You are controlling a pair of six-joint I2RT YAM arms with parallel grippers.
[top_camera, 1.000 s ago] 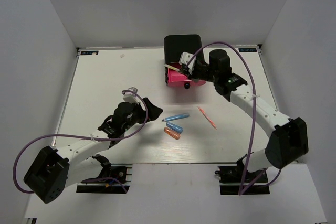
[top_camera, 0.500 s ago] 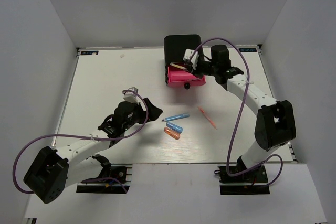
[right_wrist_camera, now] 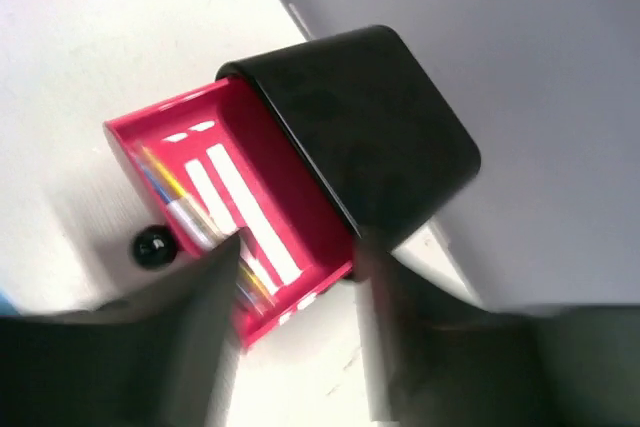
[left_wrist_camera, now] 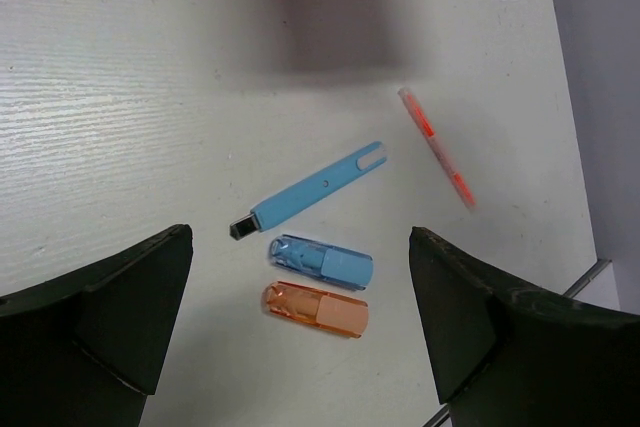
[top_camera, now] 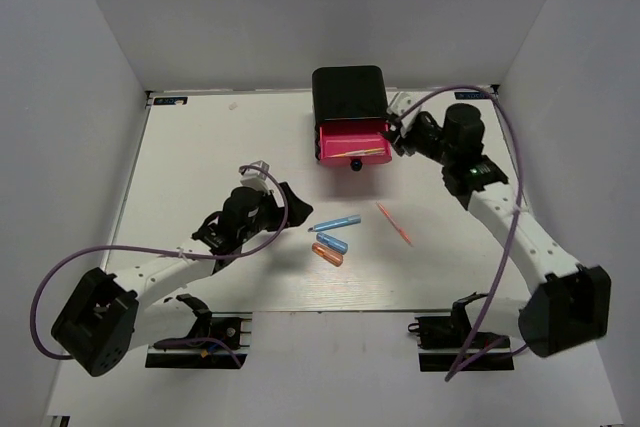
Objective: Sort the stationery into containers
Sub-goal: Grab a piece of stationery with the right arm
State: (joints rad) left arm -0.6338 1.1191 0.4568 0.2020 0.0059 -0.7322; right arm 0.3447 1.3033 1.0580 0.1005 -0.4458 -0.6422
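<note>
Right gripper point(top_camera: 397, 130) has swung off the drawer point(top_camera: 334, 139) to the cabinet's right side, and its jaws, pinched on a yellow stick a second ago, now stand apart with nothing between them; its wrist view is blurred, but the gap between the fingers is bare. The meaning for the task seems plain: that stick has been let go into a container, so one more item is sorted. Nearest the bases, the left gripper point(top_camera: 272, 185) hovers over the table point(top_camera: 220, 147) much where it was, jaws spread wide and empty, looking down on what is left. Four loose pieces lie there, untouched and in the same places as before: the orange capsule point(left_wrist_camera: 315, 308) closest, the blue capsule point(left_wrist_camera: 320, 261) just beside it, the pen point(left_wrist_camera: 310, 192) slanting a little beyond them, and the pink stick point(left_wrist_camera: 437, 147) off to their right, apart from the rest. Farther back, the drawer stands pulled out of the cabinet point(top_camera: 348, 95), its knob point(top_camera: 356, 164) facing the arms. The yellow stick point(top_camera: 358, 152) rests inside it, lying across the tray, with other thin sticks beside it in the right wrist view. The sort looks partway done, and the left arm is well placed to take up one of the remaining pieces.
</note>
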